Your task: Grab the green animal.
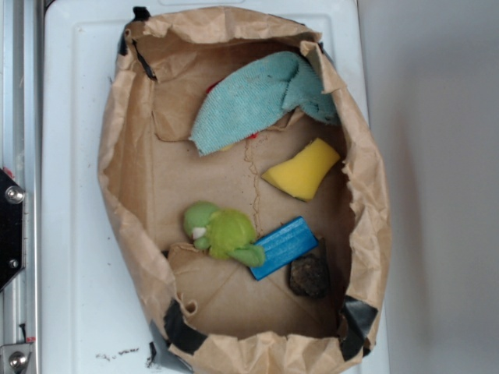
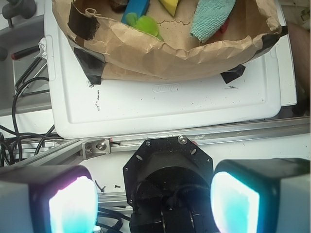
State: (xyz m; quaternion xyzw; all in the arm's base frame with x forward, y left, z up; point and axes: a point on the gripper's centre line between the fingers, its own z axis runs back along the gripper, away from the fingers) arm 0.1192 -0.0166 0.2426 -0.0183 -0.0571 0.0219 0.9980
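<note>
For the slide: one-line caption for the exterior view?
Green animal lies in a paper-lined bin beside a blue block, yellow sponge and teal rag.

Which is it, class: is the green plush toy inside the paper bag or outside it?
Inside. The green plush toy lies on the paper bag floor, enclosed by its crumpled walls, beside a blue block.

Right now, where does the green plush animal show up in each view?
Exterior: the green plush animal lies lower left inside the paper bag, touching the blue block.
Wrist: only part of it peeks over the bag's rim, top centre-left.
Shared landmark: the blue block beside it.
</note>
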